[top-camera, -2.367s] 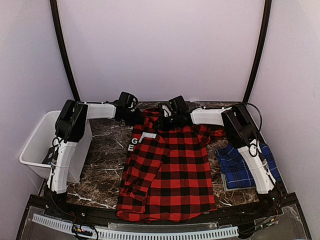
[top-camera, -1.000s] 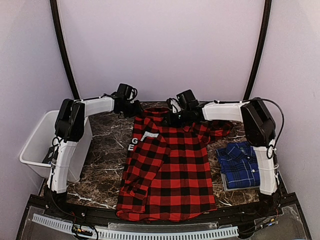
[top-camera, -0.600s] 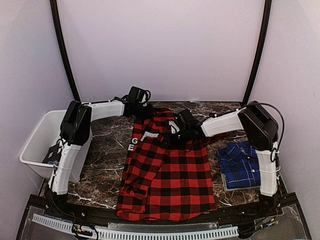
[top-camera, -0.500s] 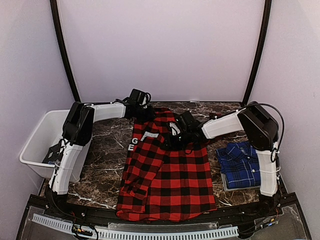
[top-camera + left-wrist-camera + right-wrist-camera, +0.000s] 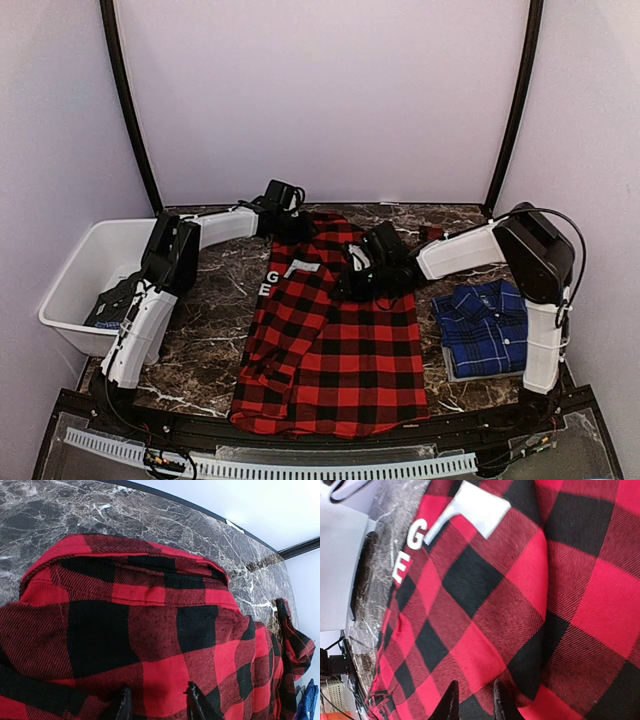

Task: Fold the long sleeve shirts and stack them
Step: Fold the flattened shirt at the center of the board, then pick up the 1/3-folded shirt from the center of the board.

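The red-and-black checked shirt [image 5: 330,350] lies flat on the marble table, collar at the back, with its left sleeve folded in over the body. My left gripper [image 5: 290,225] is at the collar's left side; in the left wrist view [image 5: 160,705] its fingertips press into the red cloth [image 5: 150,610], partly open. My right gripper [image 5: 358,280] is over the upper chest; in the right wrist view [image 5: 476,702] its narrow jaws are opening over a folded layer of the shirt [image 5: 520,580]. The blue plaid shirt [image 5: 487,328] lies folded at the right.
A white bin [image 5: 80,280] holding dark items hangs off the table's left edge. The marble table [image 5: 210,300] shows bare on the left of the shirt. The red shirt's hem reaches the near edge. A black frame post stands at each back corner.
My right gripper has moved a little toward the near edge, over the chest. My left gripper has shifted right along the collar. The shirt's top has slid slightly right.
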`<state>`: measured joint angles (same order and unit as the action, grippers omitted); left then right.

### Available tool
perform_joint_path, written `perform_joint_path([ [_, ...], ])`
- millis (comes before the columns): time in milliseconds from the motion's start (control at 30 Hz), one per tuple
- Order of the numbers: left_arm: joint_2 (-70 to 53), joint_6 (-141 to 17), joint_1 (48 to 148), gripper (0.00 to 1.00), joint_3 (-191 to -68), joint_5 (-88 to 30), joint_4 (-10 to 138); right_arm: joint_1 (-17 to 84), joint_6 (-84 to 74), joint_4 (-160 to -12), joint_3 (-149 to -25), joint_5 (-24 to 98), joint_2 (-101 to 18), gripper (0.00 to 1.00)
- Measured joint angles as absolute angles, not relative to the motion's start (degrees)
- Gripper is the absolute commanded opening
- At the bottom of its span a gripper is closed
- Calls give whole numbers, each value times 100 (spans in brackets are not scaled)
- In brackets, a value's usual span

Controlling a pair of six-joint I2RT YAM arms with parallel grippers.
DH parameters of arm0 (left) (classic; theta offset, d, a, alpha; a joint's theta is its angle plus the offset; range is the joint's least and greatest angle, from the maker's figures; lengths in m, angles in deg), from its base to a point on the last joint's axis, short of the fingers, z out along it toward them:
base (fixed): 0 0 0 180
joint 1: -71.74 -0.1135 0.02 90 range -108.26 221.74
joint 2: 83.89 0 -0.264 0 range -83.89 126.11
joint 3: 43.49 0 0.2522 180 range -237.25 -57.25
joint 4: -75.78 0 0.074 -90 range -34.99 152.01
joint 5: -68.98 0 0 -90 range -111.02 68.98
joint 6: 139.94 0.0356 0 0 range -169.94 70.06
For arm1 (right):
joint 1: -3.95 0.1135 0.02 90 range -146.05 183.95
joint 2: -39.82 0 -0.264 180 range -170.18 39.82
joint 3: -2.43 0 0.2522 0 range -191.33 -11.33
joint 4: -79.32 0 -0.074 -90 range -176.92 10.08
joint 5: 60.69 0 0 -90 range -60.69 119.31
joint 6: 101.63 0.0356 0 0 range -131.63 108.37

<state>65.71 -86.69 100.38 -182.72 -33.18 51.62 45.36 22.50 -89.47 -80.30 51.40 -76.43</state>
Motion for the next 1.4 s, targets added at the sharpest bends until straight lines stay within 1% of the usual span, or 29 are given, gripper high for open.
perform_joint_path([
  [67, 6578, -8634, 10038, 43, -18370, -3342, 5062, 4477, 2178, -8831, -8028, 5135, -7426, 27],
  [167, 6551, -8558, 10040, 52, -18445, -3362, 4965, 4250, 2022, -8632, -8030, 5098, -6965, 33],
  [300, 6363, -8440, 10099, 59, -18445, -3410, 4832, 3817, 1823, -8414, -8039, 4880, -6421, 42],
  [433, 5955, -8315, 10184, 63, -18445, -3500, 4679, 3365, 1539, -8103, -8091, 4458, -6095, 55],
  [567, 5249, -8184, 10385, 65, -18222, -3563, 4513, 2995, 1268, -7799, -8183, 3920, -6056, 67],
  [700, 4368, -8116, 10622, 65, -17614, -3570, 4349, 2683, 862, -7367, -8491, 3319, -6148, 74],
  [867, 3279, -8105, 10836, 65, -16388, -3563, 4266, 2392, 370, -7139, -9169, 2611, -6585, 75],
  [933, 2818, -8119, 10829, 65, -15671, -3550, 4325, 2289, 180, -6999, -9460, 2353, -6841, 74],
  [1033, 2366, -8158, 10807, 65, -14952, -3532, 4347, 2178, -96, -6833, -9803, 2069, -7221, 74],
  [1200, 1867, -8232, 10775, 65, -14113, -3513, 4447, 2062, -524, -6453, -10279, 1846, -7846, 71],
  [1333, 1596, -8302, 10775, 65, -13700, -3508, 4469, 2047, -762, -6188, -10428, 1748, -8117, 66],
  [1400, 1496, -8352, 10775, 65, -13547, -3506, 4509, 2040, -832, -6121, -10448, 1723, -8187, 58],
])
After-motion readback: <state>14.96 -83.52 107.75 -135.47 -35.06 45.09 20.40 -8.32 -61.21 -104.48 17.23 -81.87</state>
